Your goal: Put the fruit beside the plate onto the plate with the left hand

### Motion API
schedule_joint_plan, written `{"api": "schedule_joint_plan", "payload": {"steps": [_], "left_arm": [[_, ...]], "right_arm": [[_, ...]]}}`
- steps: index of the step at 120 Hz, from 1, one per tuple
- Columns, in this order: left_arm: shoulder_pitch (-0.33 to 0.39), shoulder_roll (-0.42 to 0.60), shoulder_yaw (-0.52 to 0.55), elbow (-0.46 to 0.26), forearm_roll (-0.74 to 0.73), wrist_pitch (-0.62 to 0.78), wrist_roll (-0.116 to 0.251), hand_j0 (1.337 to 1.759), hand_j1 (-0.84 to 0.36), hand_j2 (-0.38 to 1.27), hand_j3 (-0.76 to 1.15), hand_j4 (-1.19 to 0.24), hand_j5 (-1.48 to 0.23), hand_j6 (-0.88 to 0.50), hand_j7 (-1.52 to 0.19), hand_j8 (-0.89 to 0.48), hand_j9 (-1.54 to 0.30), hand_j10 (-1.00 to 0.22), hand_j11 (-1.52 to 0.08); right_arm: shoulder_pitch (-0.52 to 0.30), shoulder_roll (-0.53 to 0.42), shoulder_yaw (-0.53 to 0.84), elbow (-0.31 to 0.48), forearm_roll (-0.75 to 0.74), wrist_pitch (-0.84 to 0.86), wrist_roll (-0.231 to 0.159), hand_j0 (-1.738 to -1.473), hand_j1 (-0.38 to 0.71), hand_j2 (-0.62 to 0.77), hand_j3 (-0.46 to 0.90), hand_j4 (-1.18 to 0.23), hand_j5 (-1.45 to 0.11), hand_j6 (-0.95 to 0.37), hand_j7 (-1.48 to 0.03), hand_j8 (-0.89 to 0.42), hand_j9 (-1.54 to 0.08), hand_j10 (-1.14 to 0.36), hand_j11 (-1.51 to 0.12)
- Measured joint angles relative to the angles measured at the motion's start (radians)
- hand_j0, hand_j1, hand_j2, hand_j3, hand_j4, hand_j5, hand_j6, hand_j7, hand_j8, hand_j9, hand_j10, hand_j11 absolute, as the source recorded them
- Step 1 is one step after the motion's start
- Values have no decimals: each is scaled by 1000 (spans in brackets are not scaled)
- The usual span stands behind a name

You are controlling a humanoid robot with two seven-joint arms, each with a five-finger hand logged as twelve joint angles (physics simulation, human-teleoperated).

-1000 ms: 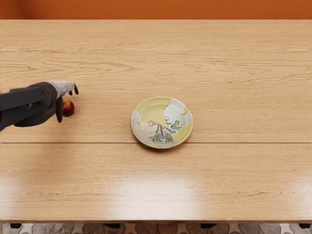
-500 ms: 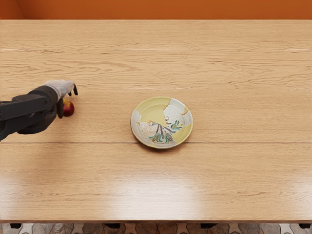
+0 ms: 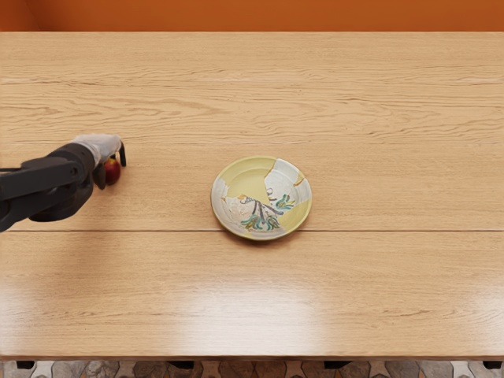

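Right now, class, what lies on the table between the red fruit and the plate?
Nothing: the head view shows only bare wooden table between the fruit and the plate.

Cannot tell, at this small size, whether the pale grey left hand grips or merely covers the small red round fruit, half hidden behind it, with the dark left arm cut off at the left edge and the light wooden table cropped at both sides.
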Motion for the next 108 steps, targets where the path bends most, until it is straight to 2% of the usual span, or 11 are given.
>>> {"api": "schedule_joint_plan", "payload": {"steps": [30,51,92,108], "left_arm": [[-2,0,0,-1,-2,-1,0,1657,-269,187,0,-574,-739,-486,-744,-537,-747,-569,-748],[-5,0,10,-1,-2,-5,0,1655,-283,220,0,-642,-839,-458,-844,-496,-851,-635,-852],[-21,0,18,-2,-7,-14,1,1651,-301,237,0,-554,-1022,-361,-1014,-412,-1006,-742,-1006],[-78,-6,15,-3,-14,-41,1,1650,-310,232,0,-536,-1039,-342,-1032,-400,-1021,-753,-1020]], "right_arm": [[0,0,0,0,0,0,0,-1658,-334,-3,0,-12,-16,-12,-16,-12,-16,-12,-16],[0,0,0,0,0,0,0,-1658,-334,-3,0,-12,-16,-12,-16,-12,-16,-12,-16],[0,0,0,0,0,0,0,-1658,-334,-3,0,-12,-16,-12,-16,-12,-16,-12,-16],[-1,0,0,0,0,0,0,-1658,-334,-3,0,-12,-16,-12,-16,-12,-16,-12,-16]]}}
